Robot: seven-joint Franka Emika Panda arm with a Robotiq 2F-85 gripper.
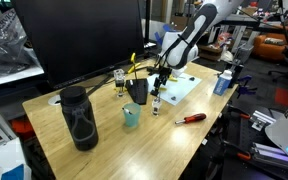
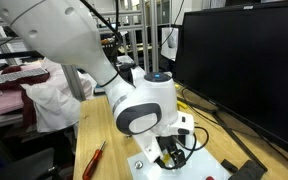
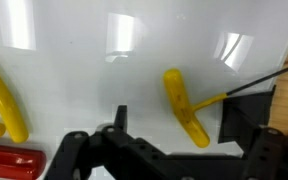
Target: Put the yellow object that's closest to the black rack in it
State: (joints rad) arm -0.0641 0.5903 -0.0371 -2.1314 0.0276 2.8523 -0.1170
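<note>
In the wrist view a yellow object (image 3: 184, 105), a stick-like handle with a thin shaft running up to the right, lies on a white board (image 3: 134, 70). My gripper (image 3: 182, 128) is open just above it, one finger on each side, not touching. A second yellow object (image 3: 6, 100) lies at the left edge. In an exterior view the black rack (image 1: 137, 92) stands on the table to the left of my gripper (image 1: 159, 90), with something yellow (image 1: 133, 64) sticking up above it. In the other view my arm hides most of the yellow object.
A teal cup (image 1: 131, 115) and a tall black cylinder (image 1: 79, 118) stand in front of the rack. A red-handled tool (image 1: 192, 118) lies on the wood, also seen in another view (image 2: 92, 160). A blue bottle (image 1: 222, 80) stands near the far edge. A large monitor (image 1: 79, 35) stands behind.
</note>
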